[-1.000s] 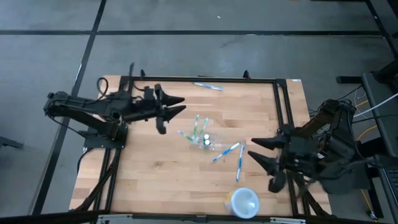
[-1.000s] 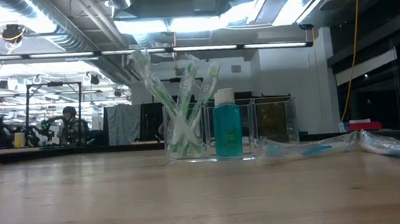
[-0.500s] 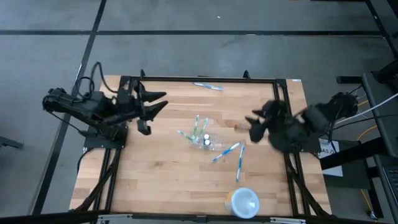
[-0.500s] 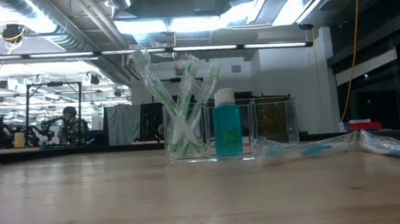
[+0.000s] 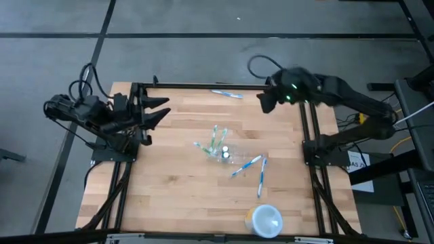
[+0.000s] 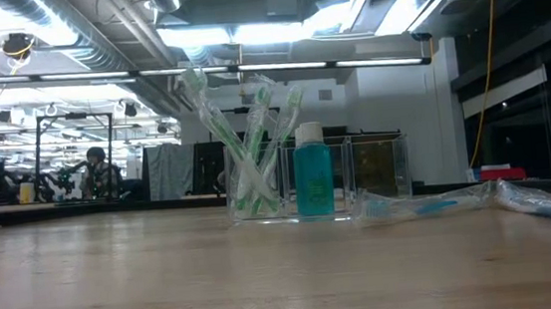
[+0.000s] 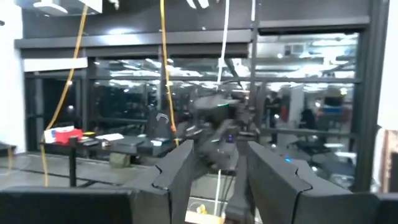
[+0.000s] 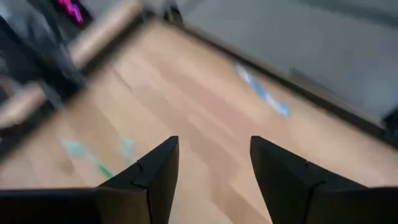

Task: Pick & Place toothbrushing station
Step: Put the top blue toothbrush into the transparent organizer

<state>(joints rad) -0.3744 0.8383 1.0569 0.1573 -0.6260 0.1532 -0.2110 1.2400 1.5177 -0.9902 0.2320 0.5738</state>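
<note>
The clear toothbrush holder [image 5: 220,150] stands on its base at the table's middle, with green toothbrushes and a teal bottle [image 6: 313,184] upright in it; it also shows in the low view [image 6: 258,181]. My left gripper [image 5: 163,108] is open and empty at the table's far left, its fingers level. My right gripper [image 5: 263,103] is raised over the table's far right; its fingers show open and empty in the right wrist view [image 8: 211,155].
Two wrapped blue toothbrushes [image 5: 247,165] lie right of the holder. Another [image 5: 227,94] lies at the far edge. A round white cup [image 5: 264,220] stands at the near edge. A black frame [image 5: 305,122] borders the tabletop.
My left gripper has drawn back toward the table's left edge. My right gripper has swung from the table's near right, down and toward the far edge. The holder and the toothbrushes have stayed where they were.
</note>
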